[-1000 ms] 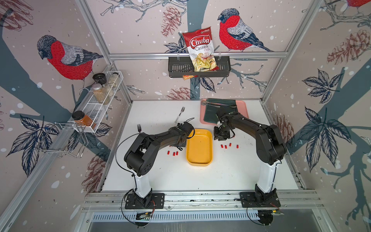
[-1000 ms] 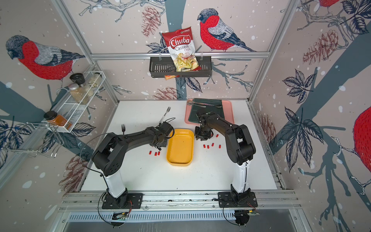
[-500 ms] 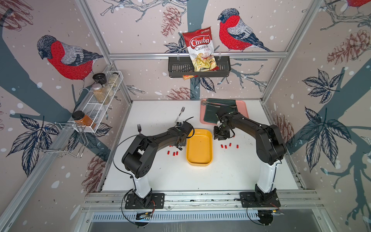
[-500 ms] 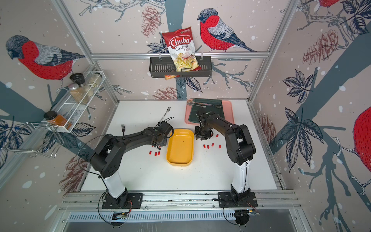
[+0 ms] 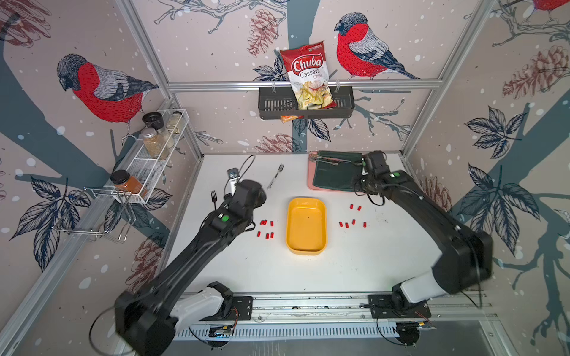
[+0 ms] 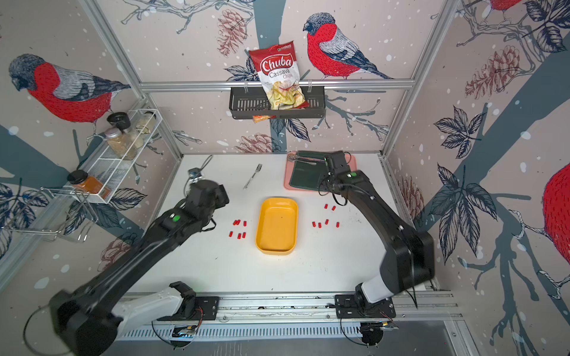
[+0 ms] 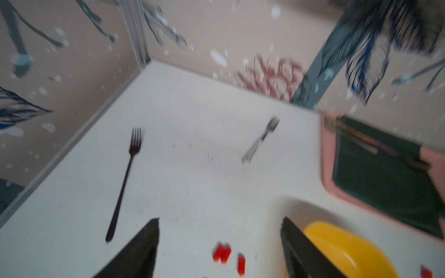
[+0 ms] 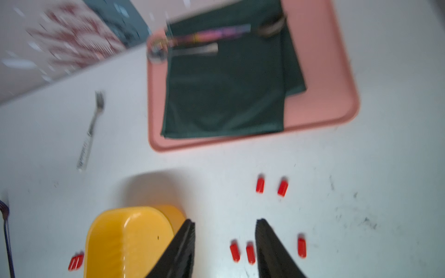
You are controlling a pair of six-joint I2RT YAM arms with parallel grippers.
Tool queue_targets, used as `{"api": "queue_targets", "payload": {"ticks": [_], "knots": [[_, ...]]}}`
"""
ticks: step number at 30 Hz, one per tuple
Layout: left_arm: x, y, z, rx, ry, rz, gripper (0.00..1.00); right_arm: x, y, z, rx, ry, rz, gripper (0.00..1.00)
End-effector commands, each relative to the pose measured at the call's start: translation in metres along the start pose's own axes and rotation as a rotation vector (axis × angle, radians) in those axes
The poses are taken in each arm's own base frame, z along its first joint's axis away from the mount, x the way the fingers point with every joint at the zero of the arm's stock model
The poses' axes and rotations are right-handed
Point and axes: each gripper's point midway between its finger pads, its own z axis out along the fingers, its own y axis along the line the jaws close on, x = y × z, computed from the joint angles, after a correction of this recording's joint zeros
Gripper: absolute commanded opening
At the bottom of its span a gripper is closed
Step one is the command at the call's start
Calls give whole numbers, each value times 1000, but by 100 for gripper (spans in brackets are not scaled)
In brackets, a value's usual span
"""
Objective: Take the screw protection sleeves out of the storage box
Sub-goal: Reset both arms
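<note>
A white tabletop seen from above, with two black robot arms reaching in from the near edge and a yellow storage box (image 5: 306,225) lying between them, about equally near to each. The box's long axis runs from the near edge toward the back wall. Its floor looks bare apart from a tiny dark speck, with no red in it. The screw protection sleeves are all out on the table in two loose groups. The left group of sleeves (image 5: 267,236) lies just beside the box's left long side, and the right group of sleeves (image 5: 346,225) lies near its right long side. Each small red cap appears to lie on its side, and most have their long axis roughly parallel to the box's. A few are slightly tilted. In the blurred left wrist view, the left gripper (image 7: 221,220) has its jaws spread wide with nothing between them. A few sleeves lie on the table below the gap, with the box's corner off to one side. In the right wrist view, the right gripper (image 8: 225,220) has its jaws parted less widely and is also empty. Two sleeves show through the gap, and others lie on either side of it. The right arm's wrist hangs near the pink tray (image 5: 310,185) at the back. Judging by the bare box, the removal looks complete and no further reach into it seems needed
</note>
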Motion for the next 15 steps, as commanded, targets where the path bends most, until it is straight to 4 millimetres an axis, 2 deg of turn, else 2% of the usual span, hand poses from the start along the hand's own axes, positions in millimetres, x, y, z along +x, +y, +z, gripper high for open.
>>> {"api": "queue_targets", "payload": {"ticks": [1,3,4,6,7,9,12,15], "knots": [[-21,50,-13,-76,-279,-92,98,-36,-42,-24,117,-447,-53,100],[1,88,-10,-162,-346,-135,98,-22,-81,-26,243,-555,-89,100],[16,101,-7,-184,-363,-114,98,-14,-109,-28,342,-595,-53,100],[39,111,-1,-186,-400,-17,98,9,-155,-24,437,-599,4,100],[42,113,-2,-183,-441,-7,99,18,-173,-24,465,-603,56,100],[47,124,1,-213,-467,-13,98,33,-183,-18,430,-592,58,100],[64,147,19,-300,-422,-44,98,55,-188,-11,414,-610,39,100],[68,132,37,-217,-405,27,98,52,-182,-10,365,-641,26,100]]}}
